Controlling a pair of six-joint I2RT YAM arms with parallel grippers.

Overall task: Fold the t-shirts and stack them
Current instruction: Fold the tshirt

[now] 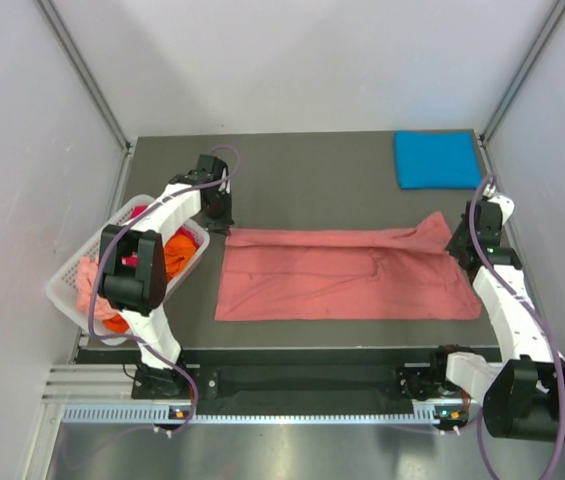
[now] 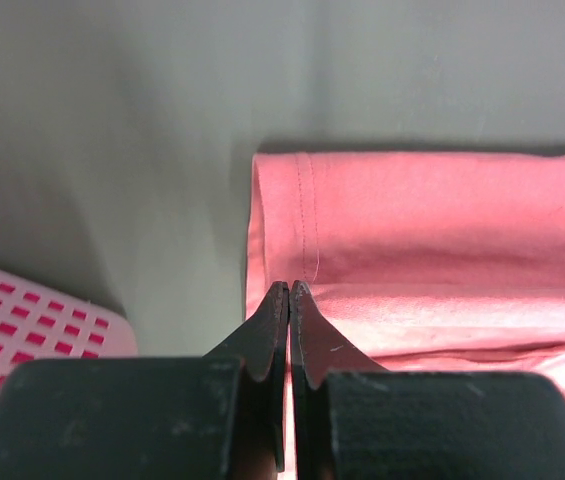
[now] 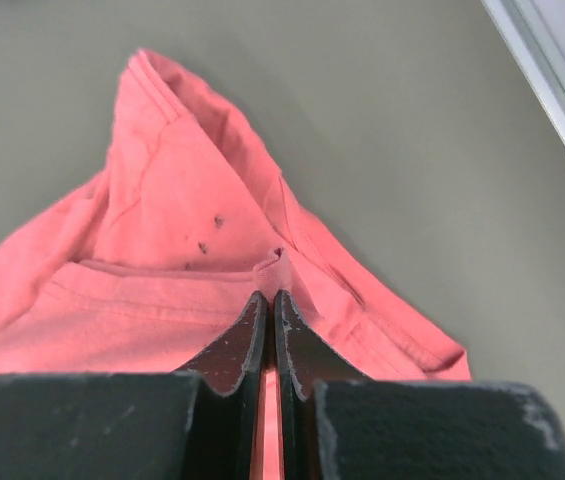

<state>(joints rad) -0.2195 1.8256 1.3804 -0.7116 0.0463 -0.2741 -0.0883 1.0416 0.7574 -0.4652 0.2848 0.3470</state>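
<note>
A salmon-pink t-shirt lies spread across the middle of the table, its far strip folded over toward me. My left gripper is at the shirt's far left corner, shut on the folded edge of the cloth; its tips meet there. My right gripper is at the far right end, shut on a pinch of the same shirt that pokes out past its tips. A bright blue t-shirt lies folded at the far right corner.
A white slatted basket stands at the table's left edge, holding magenta, orange and pale pink shirts. Its corner shows in the left wrist view. Walls close the left, back and right sides.
</note>
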